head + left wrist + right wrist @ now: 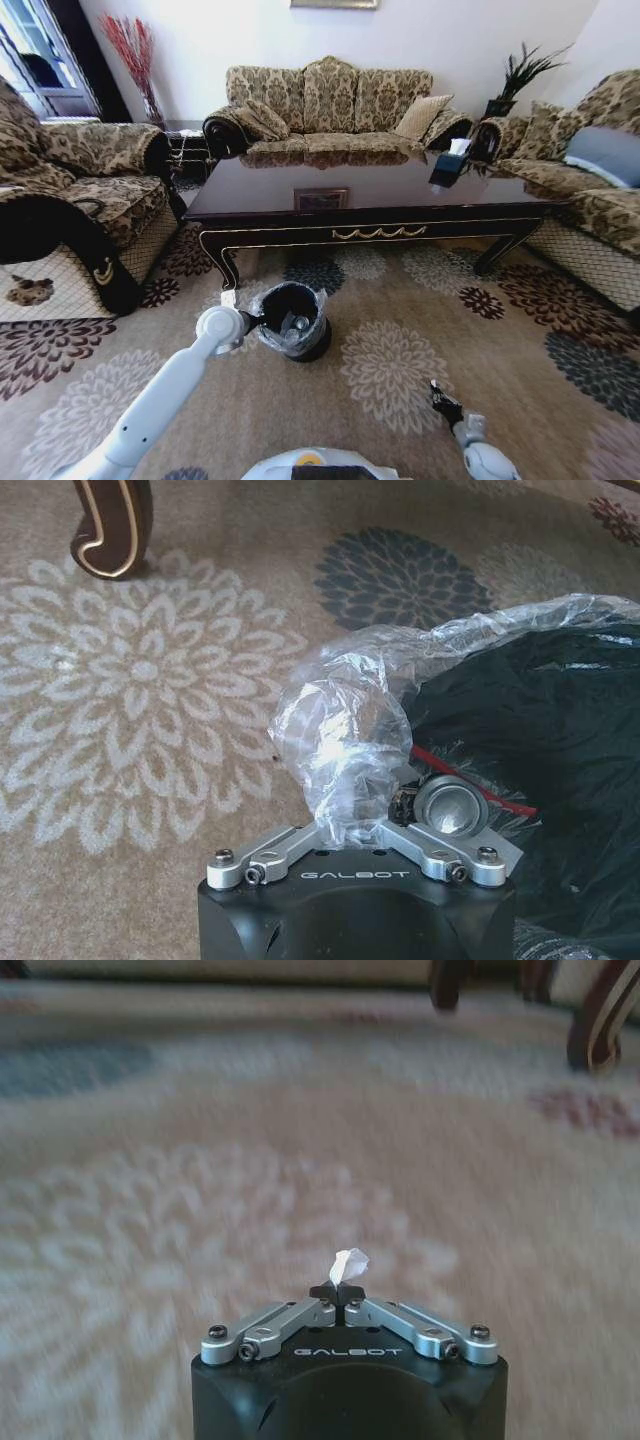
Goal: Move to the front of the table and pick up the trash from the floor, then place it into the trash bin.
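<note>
Head view: the table is standing across the room with the trash bin sitting on the floor just before its front rail, near its left leg; the left arm is reaching out so that the left gripper is meeting the bin's left rim, where the clear plastic liner is folding over; small items are lying inside the bin, too small to identify; the right gripper is hanging low over the carpet, well apart from the bin

Left wrist view: the left gripper is sitting at the bin's edge, bunched liner covering its fingers, so whether they are apart or together cannot be told; a round clear object is lying just beside the liner; a table leg is standing on the carpet beyond

Right wrist view: the right gripper is holding its fingers together, clamped on a small white paper scrap above the floor
</note>
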Motion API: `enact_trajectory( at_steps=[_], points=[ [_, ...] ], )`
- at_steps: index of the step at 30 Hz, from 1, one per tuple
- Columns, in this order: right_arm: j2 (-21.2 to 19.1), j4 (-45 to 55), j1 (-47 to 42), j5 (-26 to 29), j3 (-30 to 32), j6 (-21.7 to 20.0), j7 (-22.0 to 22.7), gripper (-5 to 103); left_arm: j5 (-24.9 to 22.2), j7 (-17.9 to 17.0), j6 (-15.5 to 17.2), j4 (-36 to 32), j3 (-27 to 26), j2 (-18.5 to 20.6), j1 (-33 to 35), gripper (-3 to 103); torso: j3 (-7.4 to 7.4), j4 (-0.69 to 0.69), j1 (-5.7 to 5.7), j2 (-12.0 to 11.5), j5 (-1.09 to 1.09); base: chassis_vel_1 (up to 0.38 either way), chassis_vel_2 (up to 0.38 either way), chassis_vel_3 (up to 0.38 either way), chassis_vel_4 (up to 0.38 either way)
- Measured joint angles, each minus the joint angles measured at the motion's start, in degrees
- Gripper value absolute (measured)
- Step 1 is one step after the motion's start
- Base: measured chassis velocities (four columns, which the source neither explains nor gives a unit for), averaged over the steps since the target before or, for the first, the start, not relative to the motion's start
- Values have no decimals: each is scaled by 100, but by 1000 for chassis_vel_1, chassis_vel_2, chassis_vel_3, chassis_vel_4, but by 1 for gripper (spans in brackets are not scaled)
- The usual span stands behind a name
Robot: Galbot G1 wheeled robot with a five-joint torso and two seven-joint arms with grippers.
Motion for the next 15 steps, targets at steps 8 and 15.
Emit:
enact_trajectory(
  at_steps=[8,15],
  points=[
    [30,1445,-752,-507,332,394,41,0,126,-7,0,78,259,-198,-104,0,0,1,0,0,-1,0,0,0,0],
    [473,4119,-2143,-751,431,283,155,0,341,-68,0,28,708,-408,-133,0,-1,-1,0,0,-1,0,0,0,0]
  ],
)
